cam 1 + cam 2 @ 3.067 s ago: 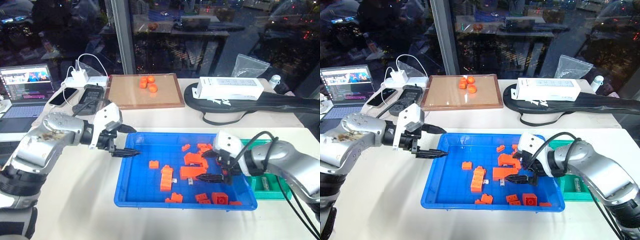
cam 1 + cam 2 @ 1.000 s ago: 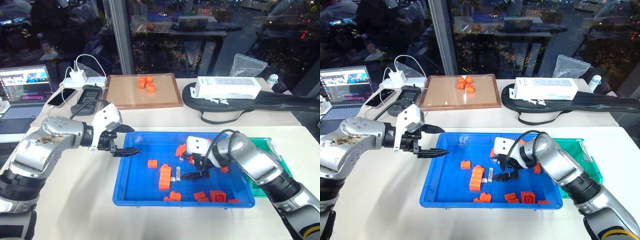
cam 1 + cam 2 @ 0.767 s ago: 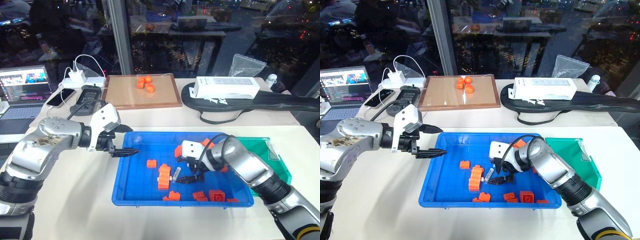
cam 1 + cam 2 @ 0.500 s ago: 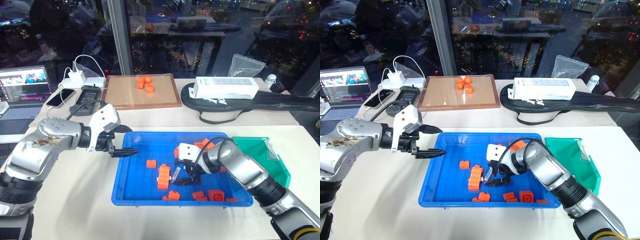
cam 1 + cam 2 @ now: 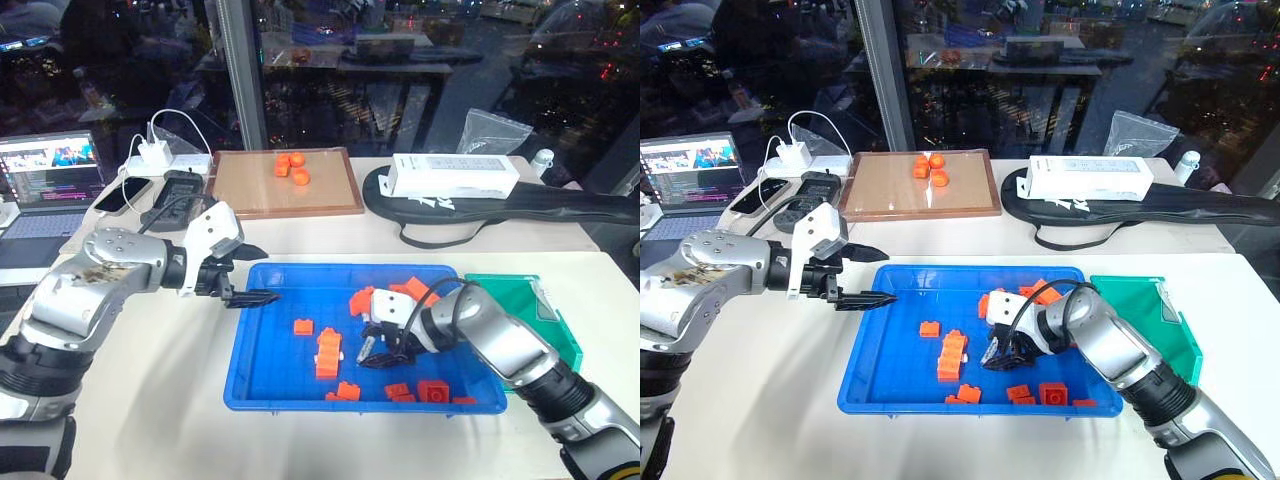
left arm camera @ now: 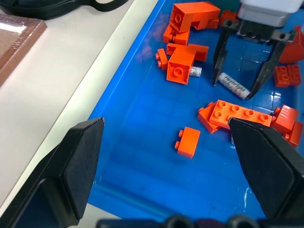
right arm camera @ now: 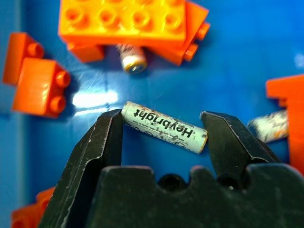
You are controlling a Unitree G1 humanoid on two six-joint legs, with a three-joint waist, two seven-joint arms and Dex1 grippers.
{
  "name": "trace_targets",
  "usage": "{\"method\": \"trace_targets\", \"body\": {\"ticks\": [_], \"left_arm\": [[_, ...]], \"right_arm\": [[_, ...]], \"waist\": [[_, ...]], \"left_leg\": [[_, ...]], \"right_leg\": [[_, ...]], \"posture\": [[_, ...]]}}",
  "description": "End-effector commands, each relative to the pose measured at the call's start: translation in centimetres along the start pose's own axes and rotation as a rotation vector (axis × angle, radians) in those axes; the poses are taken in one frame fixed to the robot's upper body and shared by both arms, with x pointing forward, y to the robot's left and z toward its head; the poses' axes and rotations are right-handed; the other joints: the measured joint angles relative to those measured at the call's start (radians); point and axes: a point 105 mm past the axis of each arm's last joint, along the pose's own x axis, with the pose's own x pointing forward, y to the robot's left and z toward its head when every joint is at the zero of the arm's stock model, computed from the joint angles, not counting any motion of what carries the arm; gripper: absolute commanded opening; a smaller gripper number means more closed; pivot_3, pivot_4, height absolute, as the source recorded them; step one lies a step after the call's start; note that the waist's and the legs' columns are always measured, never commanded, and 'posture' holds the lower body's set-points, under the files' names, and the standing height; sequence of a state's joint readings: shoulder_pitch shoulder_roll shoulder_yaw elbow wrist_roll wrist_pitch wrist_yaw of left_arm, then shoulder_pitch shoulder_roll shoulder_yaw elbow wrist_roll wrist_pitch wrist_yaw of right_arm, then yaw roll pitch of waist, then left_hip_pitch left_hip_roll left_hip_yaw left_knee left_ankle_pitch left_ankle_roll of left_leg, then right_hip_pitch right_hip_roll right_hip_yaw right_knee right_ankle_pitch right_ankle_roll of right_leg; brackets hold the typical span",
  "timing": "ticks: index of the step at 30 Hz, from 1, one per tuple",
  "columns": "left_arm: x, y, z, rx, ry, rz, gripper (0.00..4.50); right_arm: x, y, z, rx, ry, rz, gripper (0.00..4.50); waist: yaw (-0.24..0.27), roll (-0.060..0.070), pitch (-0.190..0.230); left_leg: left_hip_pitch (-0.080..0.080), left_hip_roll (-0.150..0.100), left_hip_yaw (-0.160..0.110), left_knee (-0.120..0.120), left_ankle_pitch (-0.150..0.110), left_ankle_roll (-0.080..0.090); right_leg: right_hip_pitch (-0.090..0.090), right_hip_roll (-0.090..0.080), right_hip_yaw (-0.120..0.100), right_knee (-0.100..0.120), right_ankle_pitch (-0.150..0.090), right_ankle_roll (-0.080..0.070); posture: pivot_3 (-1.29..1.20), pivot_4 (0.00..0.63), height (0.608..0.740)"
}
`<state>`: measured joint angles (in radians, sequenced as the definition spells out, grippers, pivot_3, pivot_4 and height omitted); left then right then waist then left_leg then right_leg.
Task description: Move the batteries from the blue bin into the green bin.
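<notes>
With the right gripper point(image 7: 164, 130) pinching a battery point(image 7: 164, 127) end to end down in the blue bin point(image 5: 270, 375), its rounded ends could slip free mid-lift toward the green bin point(image 5: 555, 335); the left gripper point(image 6: 166, 166) hovers spread.

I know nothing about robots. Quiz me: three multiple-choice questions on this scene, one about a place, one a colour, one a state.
1. The green bin sits: A) at the blue bin's right B) at its left C) inside it.
2. The bricks are: A) yellow B) orange C) white.
3. The right hand is: A) holding a brick B) empty C) closed on a battery.
A: it lies beside the right rim. B: all are orange. C: its fingers pinch the battery's ends.
</notes>
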<state>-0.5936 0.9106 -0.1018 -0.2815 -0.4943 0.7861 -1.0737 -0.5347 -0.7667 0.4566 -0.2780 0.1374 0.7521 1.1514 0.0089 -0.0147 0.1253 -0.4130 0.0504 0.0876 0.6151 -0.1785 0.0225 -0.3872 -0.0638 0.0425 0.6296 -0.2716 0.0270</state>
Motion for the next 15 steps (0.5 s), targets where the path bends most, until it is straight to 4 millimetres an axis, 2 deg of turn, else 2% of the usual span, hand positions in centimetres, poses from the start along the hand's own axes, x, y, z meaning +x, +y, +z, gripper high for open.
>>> {"method": "trace_targets", "body": {"ticks": [1,2,4,6,8,10,12,15], "left_arm": [[-0.2,0.4,1.3,0.051,-0.034,0.011,4.5],[-0.1,0.5,1.4,0.047,-0.042,0.009,4.5],[0.4,0.5,1.8,0.042,-0.071,-0.014,4.5],[0.9,0.6,2.2,0.041,-0.093,-0.025,4.5],[1.3,0.8,2.5,0.041,-0.108,-0.03,4.5],[1.6,0.8,2.6,0.044,-0.112,-0.038,4.5],[1.7,0.7,2.6,0.046,-0.113,-0.043,4.5],[1.9,0.7,2.6,0.048,-0.113,-0.046,4.5]], "right_arm": [[-4.9,-0.6,2.6,-0.025,-0.073,-0.077,2.41],[-6.1,-0.7,2.7,-0.022,-0.073,-0.1,2.41],[-11.5,-3.0,1.1,0.019,0.002,-0.292,2.41],[-15.9,-4.6,-0.8,0.065,0.078,-0.452,2.41],[-18.8,-5.3,-3.4,0.119,0.168,-0.553,2.41],[-20.1,-5.2,-5.1,0.15,0.218,-0.582,2.41],[-20.4,-5.1,-6.3,0.167,0.237,-0.583,2.41],[-19.5,-4.9,-7.5,0.226,0.198,-0.563,2.41]], "waist": [[0.0,0.0,0.0],[0.003,0.0,0.0],[0.01,0.0,0.0],[0.016,0.0,0.0],[0.015,-0.001,0.0],[0.009,-0.002,-0.001],[-0.002,-0.002,-0.002],[-0.019,-0.001,-0.002]], "left_leg": [[0.0,0.0,0.0,0.0,0.0,0.0],[0.0,0.0,0.0,0.0,0.0,0.0],[-0.001,0.0,-0.001,0.0,0.0,0.0],[-0.001,-0.001,0.0,0.001,0.0,0.0],[-0.001,-0.001,0.001,0.001,0.0,0.0],[-0.001,-0.001,0.0,0.0,0.0,0.0],[-0.001,0.0,0.0,-0.001,0.0,0.0],[0.0,0.0,-0.001,-0.001,0.0,0.0]], "right_leg": [[0.0,0.0,0.0,0.0,0.0,0.0],[0.0,0.0,0.0,0.0,0.0,0.0],[0.0,0.0,-0.001,-0.001,0.0,0.0],[0.0,-0.001,0.0,-0.001,0.0,0.0],[0.0,-0.001,0.0,-0.003,0.0,0.0],[0.001,-0.001,0.0,-0.004,0.0,-0.001],[0.001,0.0,0.0,-0.003,-0.001,-0.001],[0.0,0.003,0.005,-0.002,-0.001,-0.001]], "posture": [[0.0,0.15,0.74],[0.0,0.15,0.74],[0.0,0.15,0.74],[0.0,0.15,0.74],[0.0,0.15,0.74],[0.0,0.15,0.74],[0.0,0.15,0.74],[0.0,0.15,0.74]]}}
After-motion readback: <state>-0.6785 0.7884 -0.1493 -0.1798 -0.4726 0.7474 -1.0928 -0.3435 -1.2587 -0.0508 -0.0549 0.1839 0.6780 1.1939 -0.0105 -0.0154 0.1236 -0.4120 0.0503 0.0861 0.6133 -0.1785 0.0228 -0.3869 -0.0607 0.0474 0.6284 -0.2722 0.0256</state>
